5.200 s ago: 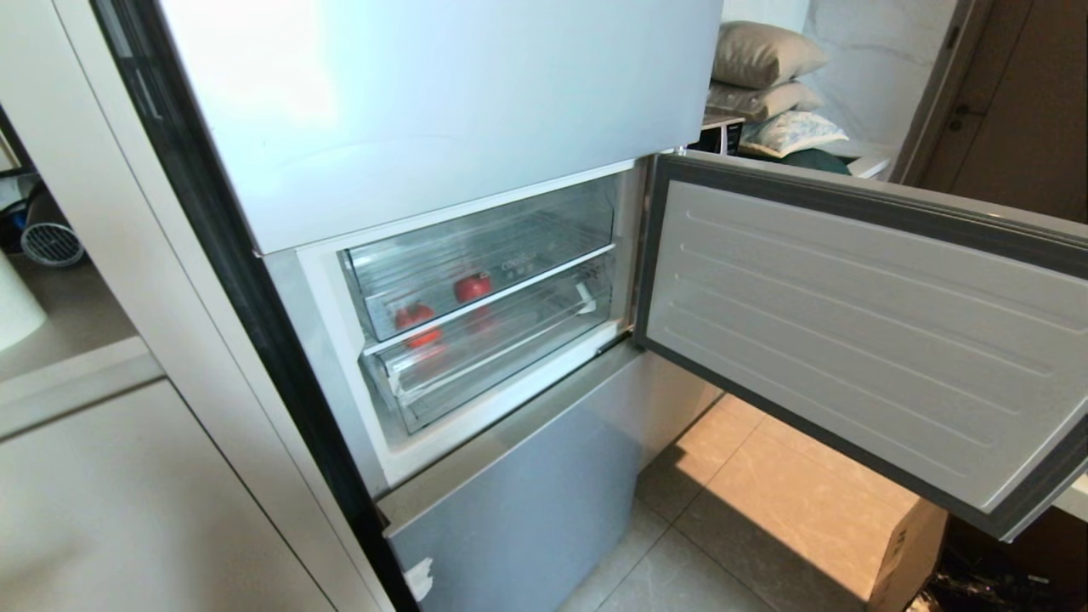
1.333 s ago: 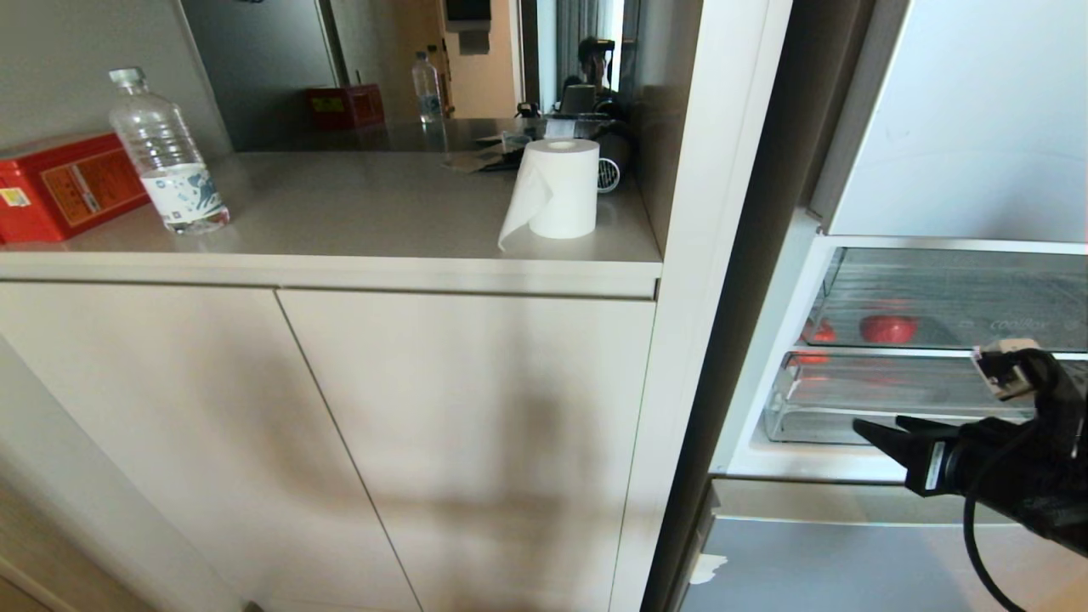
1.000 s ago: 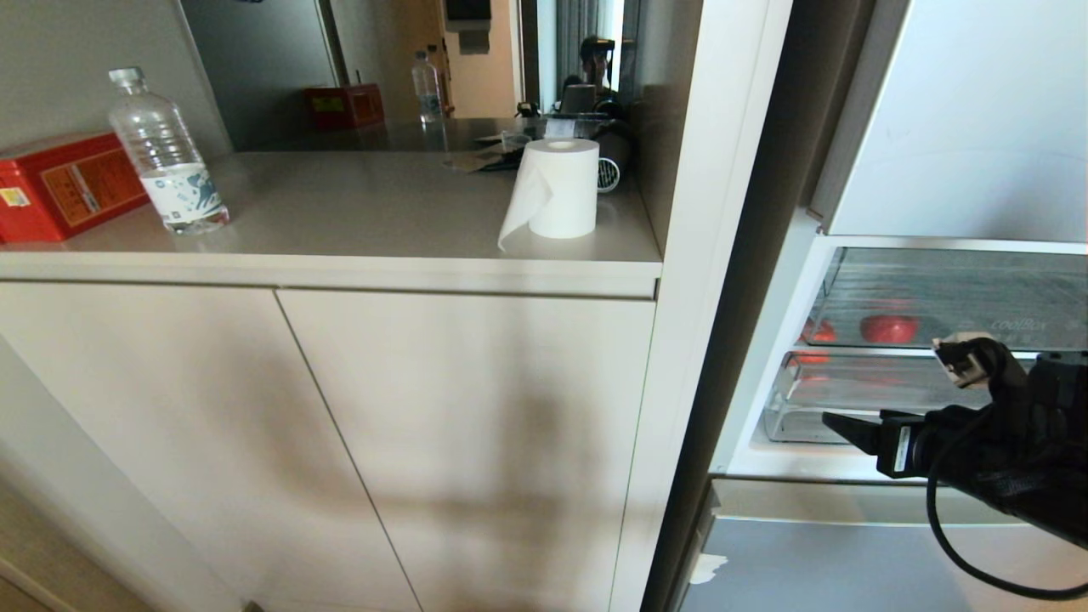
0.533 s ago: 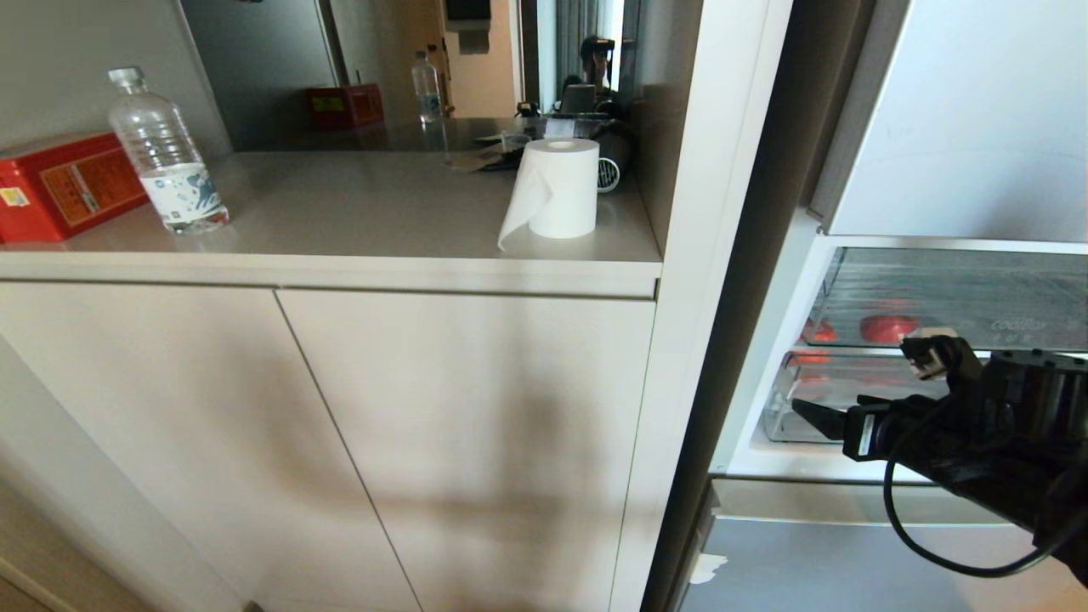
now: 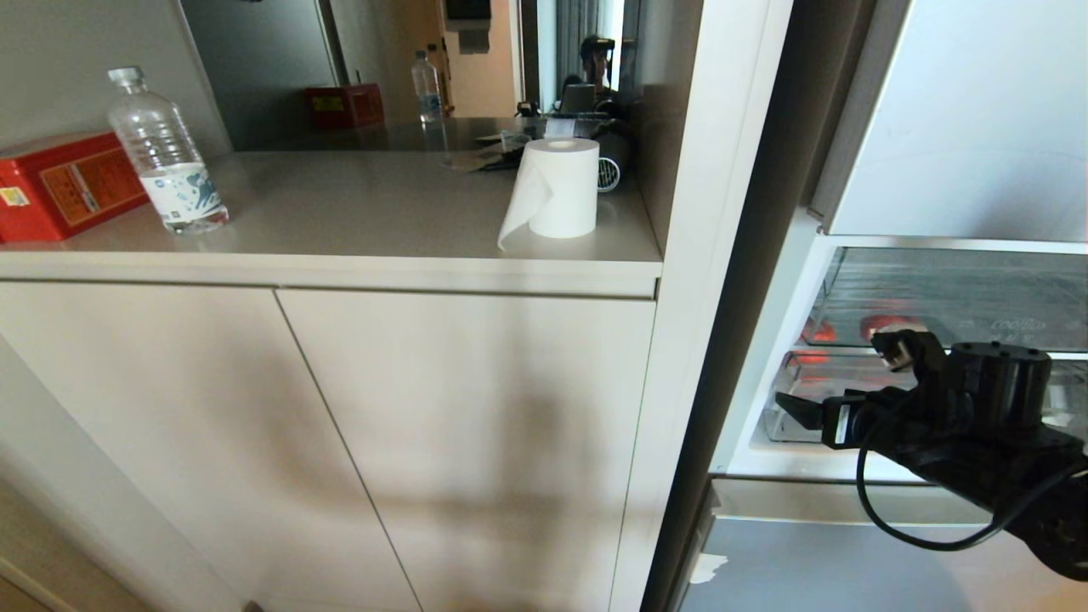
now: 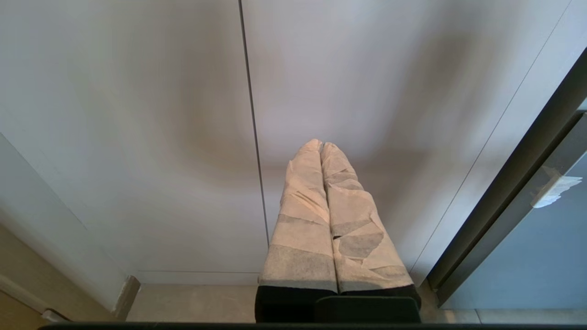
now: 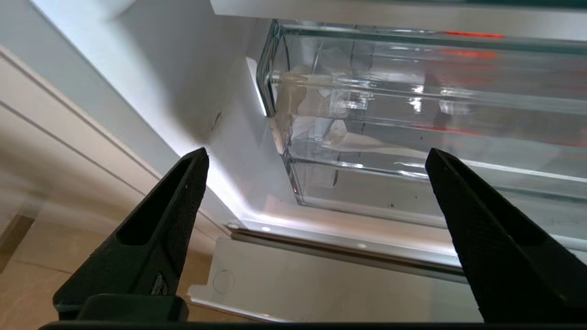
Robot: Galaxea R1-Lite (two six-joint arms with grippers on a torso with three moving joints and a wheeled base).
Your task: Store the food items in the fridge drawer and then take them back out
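Here the right gripper (image 5: 795, 410) stands at four o'clock in the head view, its black jaws spread wide and holding nothing; the right wrist view confirms the two fingers (image 7: 156, 229) well apart, framing the front corner of the deeper clear bin (image 7: 412, 137). The arm reaches in level from the right edge, wrist roughly horizontal, fingertips pointing toward the fridge's left inner wall (image 7: 183, 91), just before the open compartment; this pose probably readies a grasp on a drawer front, so that the fruit can be reached. The fridge drawer (image 5: 952, 293), the shallow clear tray at three o'clock, sits pushed in above the bin; the red apple (image 5: 884, 325) lies inside it, partly hidden by the gripper's cable plug (image 5: 897, 350), with a second red fruit (image 5: 818, 331) at its nine o'clock near the drawer's left end. The left gripper (image 6: 321, 146), tape-wrapped fingers pressed together, hangs parked facing the cabinet doors (image 6: 183, 114). A paper roll (image 5: 557, 187) and water bottle (image 5: 166, 157) stand on the counter (image 5: 382, 212) at eleven o'clock.
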